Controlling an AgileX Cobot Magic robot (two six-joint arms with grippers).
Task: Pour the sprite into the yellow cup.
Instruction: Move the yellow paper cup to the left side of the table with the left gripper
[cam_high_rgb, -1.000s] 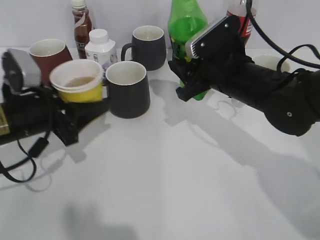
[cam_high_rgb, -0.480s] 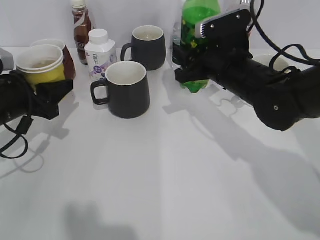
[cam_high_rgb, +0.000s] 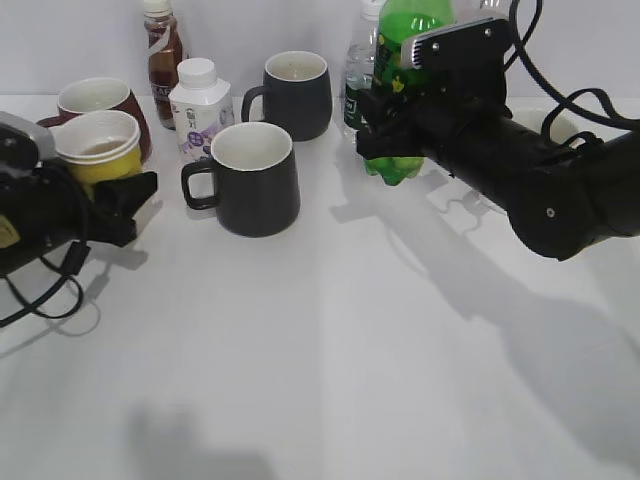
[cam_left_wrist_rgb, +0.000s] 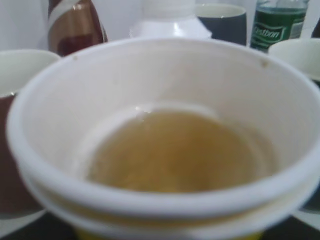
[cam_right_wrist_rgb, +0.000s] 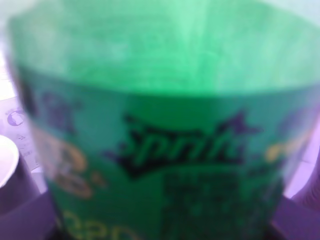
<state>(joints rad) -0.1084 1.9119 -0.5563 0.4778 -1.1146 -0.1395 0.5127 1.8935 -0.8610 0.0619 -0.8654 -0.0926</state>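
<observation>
The yellow cup (cam_high_rgb: 97, 168) is at the far left in the exterior view, upright in my left gripper (cam_high_rgb: 118, 198), which is shut on it in front of the dark red mug. In the left wrist view the cup (cam_left_wrist_rgb: 165, 90) fills the frame, with a white inside and a brownish-yellow bottom; the jaws are hidden under it. The sprite (cam_high_rgb: 398, 165), a green bottle, is held upright above the table at the back right by my right gripper (cam_high_rgb: 385, 135), shut on its label. Its top is cut off by the frame edge. Its label (cam_right_wrist_rgb: 175, 150) fills the right wrist view.
A dark red mug (cam_high_rgb: 98, 97) stands behind the yellow cup. Two dark mugs (cam_high_rgb: 255, 180) (cam_high_rgb: 297, 95), a small white bottle (cam_high_rgb: 200, 105) and a brown bottle (cam_high_rgb: 163, 50) stand at the back. A clear water bottle (cam_high_rgb: 357, 85) stands beside the sprite. A white cup (cam_high_rgb: 552, 122) is behind the right arm.
My left gripper carried the yellow cup from beside the near dark mug to the left. My right gripper moved the sprite a little to the right.
</observation>
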